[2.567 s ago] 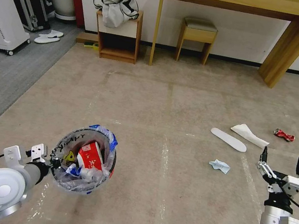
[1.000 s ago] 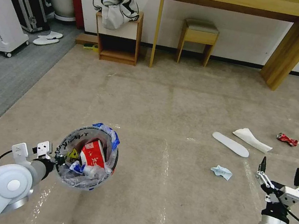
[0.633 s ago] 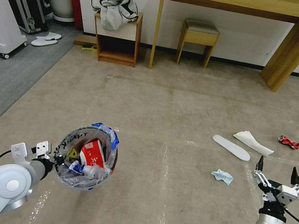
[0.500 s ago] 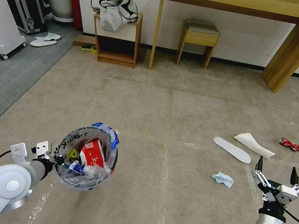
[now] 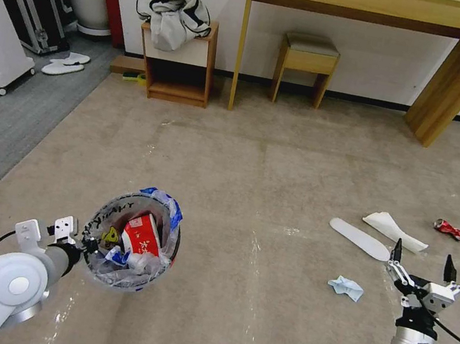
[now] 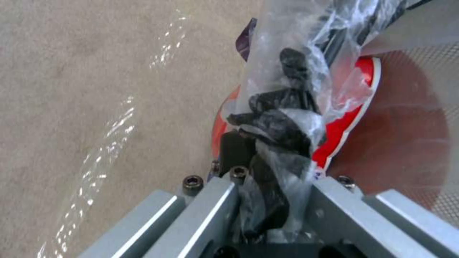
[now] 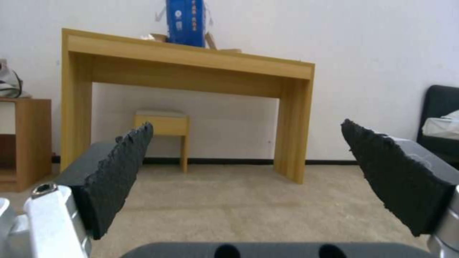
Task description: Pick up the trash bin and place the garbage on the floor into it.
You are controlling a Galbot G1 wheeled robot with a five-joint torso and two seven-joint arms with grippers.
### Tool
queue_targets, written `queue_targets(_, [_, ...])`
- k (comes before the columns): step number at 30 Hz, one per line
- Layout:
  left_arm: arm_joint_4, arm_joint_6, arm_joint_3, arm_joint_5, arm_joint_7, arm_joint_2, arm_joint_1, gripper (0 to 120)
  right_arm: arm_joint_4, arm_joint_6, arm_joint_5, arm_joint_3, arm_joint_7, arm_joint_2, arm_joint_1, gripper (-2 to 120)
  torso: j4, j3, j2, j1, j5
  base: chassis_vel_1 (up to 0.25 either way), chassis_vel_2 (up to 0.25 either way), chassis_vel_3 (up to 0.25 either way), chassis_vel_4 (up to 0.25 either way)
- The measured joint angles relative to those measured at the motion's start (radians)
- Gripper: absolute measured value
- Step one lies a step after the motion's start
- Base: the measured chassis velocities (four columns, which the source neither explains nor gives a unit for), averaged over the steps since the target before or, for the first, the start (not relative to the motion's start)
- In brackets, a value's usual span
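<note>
The trash bin (image 5: 130,249), a small greyish pail lined with a clear printed bag, hangs above the floor (image 5: 279,163) at the robot's left front, carried by the left gripper (image 5: 88,244). The left wrist view shows the jaws pinched on the rim with bunched bag film (image 6: 282,143) caught between them (the red carton in the bin sits just beyond the fingers). Inside lie a red-and-white carton (image 5: 140,235) and crumpled white and blue wrappers (image 5: 134,262), so part of the task is done.

Still on the carpet, well apart from the bin on the robot's right: a blue-white wrapper (image 5: 346,287), a flat white slipper (image 5: 359,239), a white tissue (image 5: 395,230) touching or just beside the slipper's far end, and a crushed red can (image 5: 452,229) farthest out.

The right gripper (image 5: 419,266) is held above the carpet near the slipper and tissue, its fingers spread wide with nothing between them, pointing forward rather than down.

Risks, as judged from this arrangement:
- The one-sided rim hold may slip on the film, tilting the bin and spilling its contents.
- The slipper and tissue lie flat; the fingertips may skid over them or scrape the carpet.
- Tissue and slipper are so close that a grasp may take both or nudge one away.
- Each item must cross to the far bin; a loose hold may drop it short.
</note>
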Motion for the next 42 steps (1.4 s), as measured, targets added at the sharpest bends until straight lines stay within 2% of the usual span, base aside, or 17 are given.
queue_targets(19, [0.009,0.003,0.013,0.004,0.005,-0.001,-0.009,0,-0.012,-0.001,0.001,-0.012,0.0,-0.006,0.015,100,0.0,0.0,0.0,0.0,0.0,-0.103,0.069,0.07,-0.109])
queue_targets(42, [0.025,0.008,0.025,0.003,0.015,0.003,-0.021,0,-0.021,-0.001,-0.001,-0.017,0.0,0.0,0.026,100,-0.0002,0.0,0.0,0.0,-0.0001,-0.167,0.009,0.017,-0.166])
